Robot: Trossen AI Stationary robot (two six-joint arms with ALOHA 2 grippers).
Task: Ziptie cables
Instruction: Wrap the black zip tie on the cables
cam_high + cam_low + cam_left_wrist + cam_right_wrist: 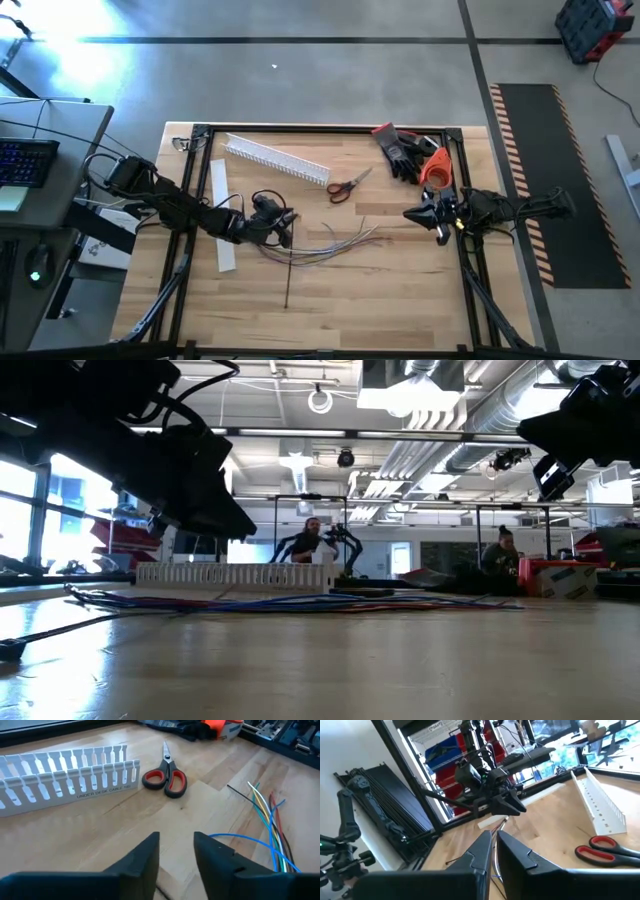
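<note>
The cables [335,240] are a loose bundle of thin coloured wires, blue, yellow, green, red and black, lying flat mid-table; the left wrist view shows their fanned ends [270,827]. A long thin black ziptie [288,275] lies on the wood, running from the bundle's left end toward the near edge. My left gripper [285,222] hovers open above the left end of the bundle, and its fingers [176,852] point toward the scissors. My right gripper [420,213] waits shut at the table's right side, raised and pointing left toward the cables [492,847].
A white comb-slotted duct [277,160] lies toward the far left and a flat white strip [222,215] under my left arm. Red-handled scissors [348,186] lie between duct and cables. Black gloves [405,150] and an orange tool [435,165] sit in the far right corner. People show in the room behind.
</note>
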